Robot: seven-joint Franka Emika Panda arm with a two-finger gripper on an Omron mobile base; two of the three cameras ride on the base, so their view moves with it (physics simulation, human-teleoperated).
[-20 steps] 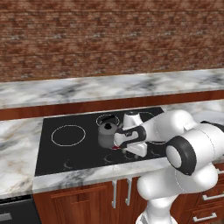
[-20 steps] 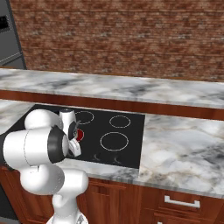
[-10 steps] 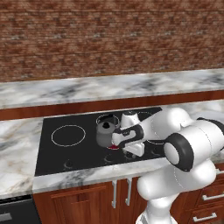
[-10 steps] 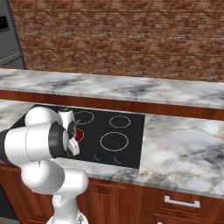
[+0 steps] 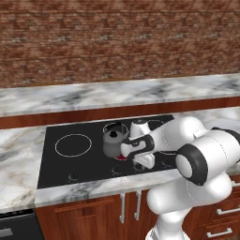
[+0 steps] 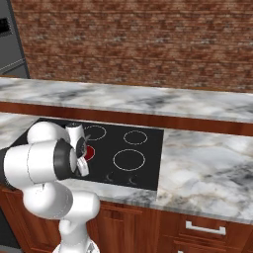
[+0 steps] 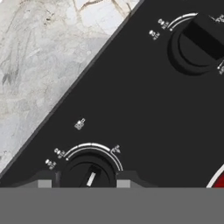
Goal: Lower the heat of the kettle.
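The small grey kettle [image 5: 113,141] stands on the black cooktop [image 5: 79,159] over a burner glowing red [image 5: 123,157]. My gripper [image 5: 140,164] reaches down to the row of control knobs along the cooktop's front edge, just right of the kettle. In the hand view my gripper [image 7: 85,183] has its two tips pressed against either side of a round black knob [image 7: 89,171], with its white pointer mark aimed toward me. The arm covers most of the kettle in the right base view, where the red burner [image 6: 89,152] shows beside the hand.
A second knob [image 7: 200,40] sits further along the same row. The marble counter [image 7: 39,65] borders the cooktop's front edge. Unlit burner rings [image 5: 73,145] [image 6: 128,159] lie to either side. A brick wall [image 5: 117,42] rises behind the raised back counter.
The arm's elbow has swung slightly left and forward. The hand has stayed low over the front knobs, and the kettle has shifted slightly left.
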